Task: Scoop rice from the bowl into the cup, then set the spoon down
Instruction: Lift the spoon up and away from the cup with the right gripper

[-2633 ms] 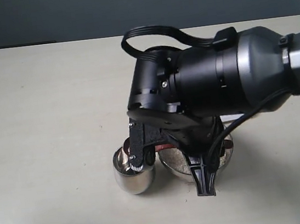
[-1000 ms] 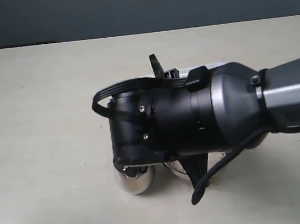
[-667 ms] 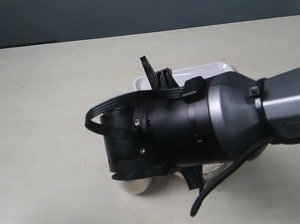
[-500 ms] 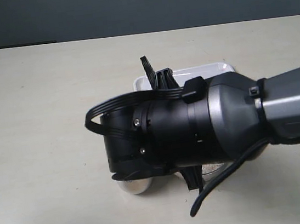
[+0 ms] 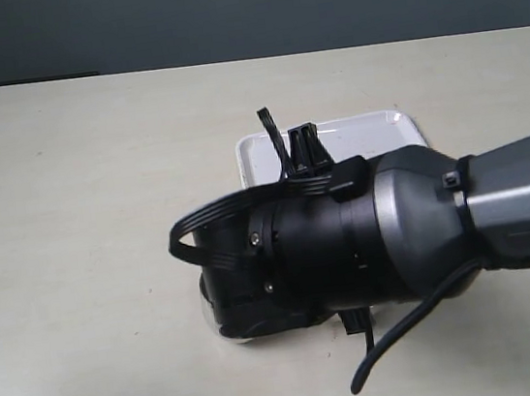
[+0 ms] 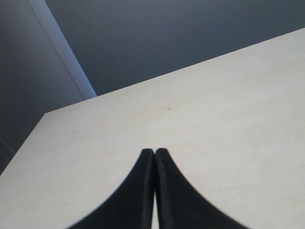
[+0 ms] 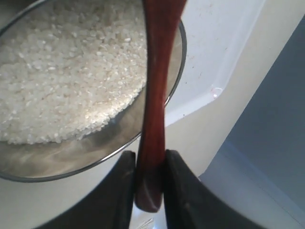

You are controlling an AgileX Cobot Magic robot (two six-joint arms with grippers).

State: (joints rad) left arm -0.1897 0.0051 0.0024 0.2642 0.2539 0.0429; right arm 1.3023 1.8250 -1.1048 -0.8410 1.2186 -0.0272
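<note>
My right pincer (image 7: pixel 150 164) clamps the tail end of the dark reddish-brown wooden spoon (image 7: pixel 156 86). Its slim handle runs out over the round shiny steel bowl (image 7: pixel 71 164), which is heaped with small white uncooked rice grains (image 7: pixel 71 71). The spoon's round head lies beyond the wrist picture, so I cannot tell whether it carries a load.

In the exterior view a flat white rectangular tray (image 5: pixel 335 135) sits on the pale bench (image 5: pixel 74 233) at 12 o'clock from my right wrist. My arm hides the bowl there and leaves only a sliver of the small shiny steel cup (image 5: pixel 229 333) showing at about 7 o'clock under the wrist. My left pincer (image 6: pixel 155 153) hangs over bare bench with its jaws pressed together on nothing, none of the task's things in its view.

The spoon looks stiff and light, and its polished handle is probably slick. Held at the very end it makes a long lever, so I judge the head may swivel between the jaws. A hold nearer mid-handle would be steadier. The rice is loose and will run off at any tilt, and the narrow cup looks light enough to tip at a knock.
</note>
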